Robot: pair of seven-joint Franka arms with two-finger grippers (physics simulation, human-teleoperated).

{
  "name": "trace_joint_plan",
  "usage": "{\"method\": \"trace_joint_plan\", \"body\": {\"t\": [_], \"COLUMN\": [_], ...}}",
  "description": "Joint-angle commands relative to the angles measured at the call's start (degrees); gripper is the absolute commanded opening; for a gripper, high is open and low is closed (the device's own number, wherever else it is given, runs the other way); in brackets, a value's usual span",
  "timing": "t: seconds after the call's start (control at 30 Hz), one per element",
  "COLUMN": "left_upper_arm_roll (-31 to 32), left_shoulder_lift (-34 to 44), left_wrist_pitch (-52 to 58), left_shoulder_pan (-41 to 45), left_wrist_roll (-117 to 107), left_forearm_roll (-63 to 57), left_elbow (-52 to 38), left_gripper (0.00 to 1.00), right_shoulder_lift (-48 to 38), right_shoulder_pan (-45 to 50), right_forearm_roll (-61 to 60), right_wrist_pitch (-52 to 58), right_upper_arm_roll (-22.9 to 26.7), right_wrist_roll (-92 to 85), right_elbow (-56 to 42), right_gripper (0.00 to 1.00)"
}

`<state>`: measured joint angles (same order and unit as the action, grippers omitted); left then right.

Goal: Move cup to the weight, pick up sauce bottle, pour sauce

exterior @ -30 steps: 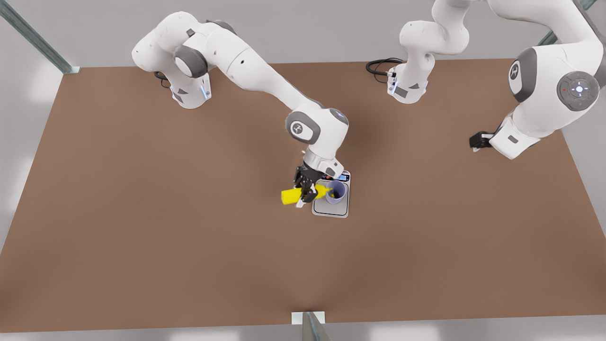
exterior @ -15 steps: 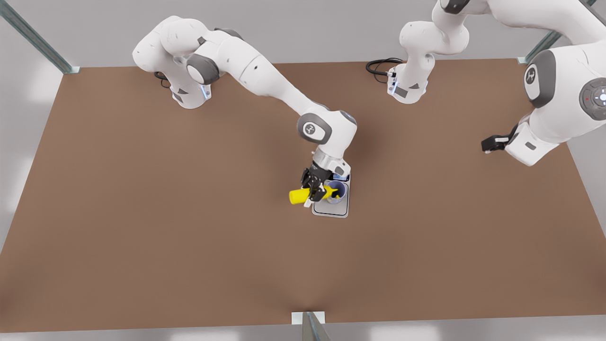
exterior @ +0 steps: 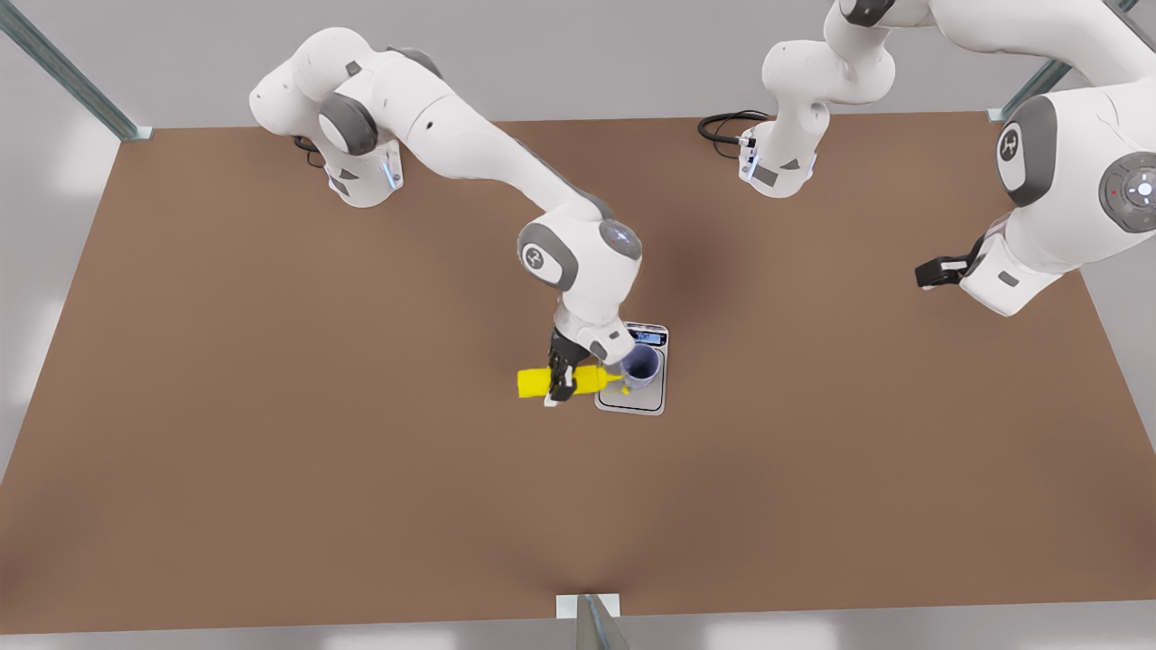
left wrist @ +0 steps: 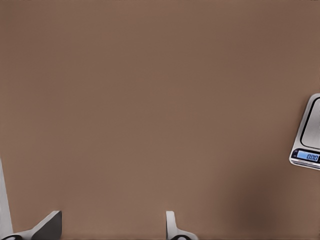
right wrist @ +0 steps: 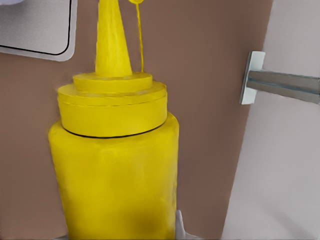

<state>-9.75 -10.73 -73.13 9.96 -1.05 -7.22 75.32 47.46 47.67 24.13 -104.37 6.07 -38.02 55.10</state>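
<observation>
The right gripper (exterior: pixel 560 384), near the middle of the front view, is clamped across the body of the sauce bottle (exterior: pixel 545 381), which lies almost level with its nozzle pointing toward the front view's right. The black fingers hide the bottle's midsection, and the nozzle tip is hard to separate from the cup (exterior: pixel 640 365) beside it. In the right wrist view the sauce bottle (right wrist: pixel 115 170) looks smooth, glossy and cylindrical, with a stepped collar and a tapered cone nozzle whose tip is cut off at the frame's upper edge; a thin yellow strand runs alongside the nozzle.

The cup, a lavender-blue tumbler with a dark inside, stands upright on the weight (exterior: pixel 646 397), toward the end with the display strip. The wrist of the right arm overlaps the cup's rim and part of the display. The weight (left wrist: pixel 309 135) is a flat, rounded-corner scale with a silver-grey plate; in the left wrist view it is cut off at the right edge, its lit blue display showing. A corner of the weight (right wrist: pixel 35 30) also appears in the right wrist view's upper left.

The left gripper (exterior: pixel 935 271) waits at the front view's right edge, well apart from the scale. Its pale fingertips (left wrist: pixel 50 225) stand spread wide with nothing between them, above the matte brown table (exterior: pixel 271 406).
</observation>
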Motion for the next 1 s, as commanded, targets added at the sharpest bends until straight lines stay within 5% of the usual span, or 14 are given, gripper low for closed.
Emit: {"method": "trace_joint_plan", "body": {"t": [0.0, 0.2, 0.6, 0.97], "left_upper_arm_roll": [0.0, 0.2, 0.3, 0.3], "left_shoulder_lift": [0.0, -0.1, -0.4, -0.7], "left_wrist_pitch": [0.0, 0.0, 0.8, 0.9], "left_shoulder_pan": [0.0, 0.3, 0.5, 0.6], "left_wrist_roll": [0.0, -1.0, -1.3, -1.4], "left_forearm_roll": [0.0, 0.0, 0.0, 0.0], "left_elbow": [0.0, 0.2, 0.4, 0.4], "left_gripper": [1.00, 1.00, 1.00, 1.00], "right_shoulder_lift": [-0.2, -3.4, -8.5, -3.3], "right_shoulder_pan": [-0.3, -10.8, -31.5, -45.7], "right_forearm_roll": [-0.8, -17.7, -65.6, -94.0], "right_wrist_pitch": [-0.1, -1.3, -3.4, 12.2], "right_upper_arm_roll": [0.0, -0.3, -0.3, -0.3], "right_wrist_roll": [-0.4, -9.6, -57.1, -79.5], "right_elbow": [0.0, 1.0, 14.6, 28.7], "right_gripper": [0.57, 0.57, 0.57, 0.57]}}
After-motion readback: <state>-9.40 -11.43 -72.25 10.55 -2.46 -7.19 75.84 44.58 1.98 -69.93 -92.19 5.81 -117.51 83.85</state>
